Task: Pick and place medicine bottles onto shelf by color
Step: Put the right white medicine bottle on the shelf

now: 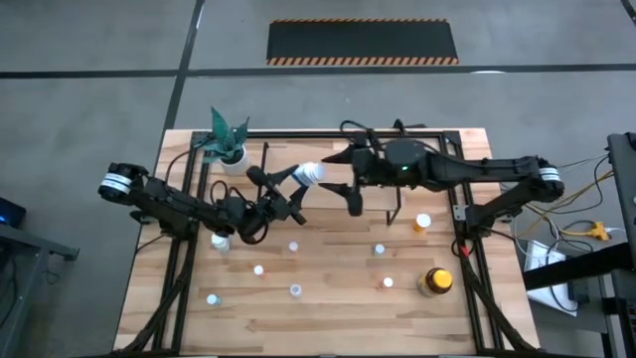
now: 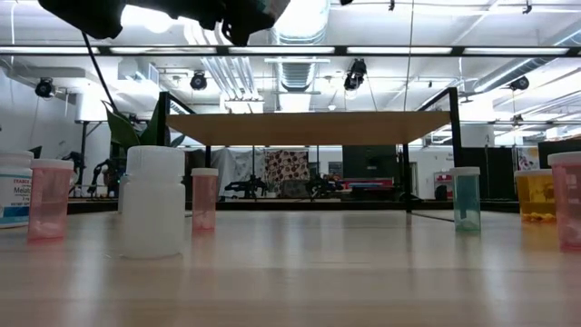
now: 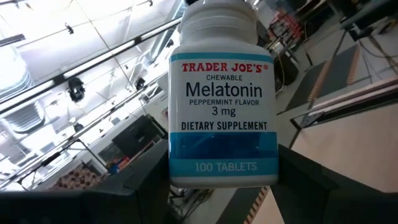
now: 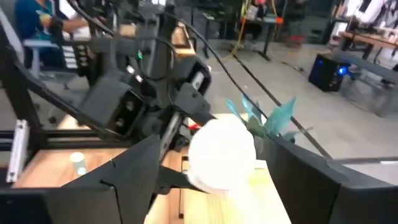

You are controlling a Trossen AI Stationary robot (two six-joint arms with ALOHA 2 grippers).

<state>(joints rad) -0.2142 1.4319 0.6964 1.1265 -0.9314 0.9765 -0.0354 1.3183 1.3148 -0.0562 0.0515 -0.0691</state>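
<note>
A white Melatonin bottle [image 3: 222, 106] with a blue band is lifted above the table in my left gripper [image 3: 224, 155], near the table's middle toward the far side [image 1: 310, 174]. Its white cap [image 4: 221, 155] points at my right gripper [image 4: 214, 143], which is open with one finger on each side of the cap [image 1: 343, 189]. The shelf [image 2: 309, 127] shows as a light-wood board on black legs in the low view. Several small bottles stand on the table, and the amber yellow-capped one [image 1: 434, 281] is near the right edge. My left gripper pinches the white bottle's lower body near its base [image 3: 224, 177] between its two fingers [image 3: 311, 180]. The fingers reach in from the table's left. The bottle is lifted clear and sticks out beyond the fingers, cap end away from the gripper. My right gripper's fingers [image 4: 137, 168] flank the cap; I cannot tell whether they touch it.
A white pot with a green plant [image 1: 231, 144] stands at the far left. Small bottles dot the table's near half [image 1: 258, 268] [image 1: 295, 289] [image 1: 380, 249] [image 1: 422, 222]. In the low view, pink [image 2: 47, 198], white [image 2: 152, 200] and teal [image 2: 467, 197] bottles stand in front of the shelf.
</note>
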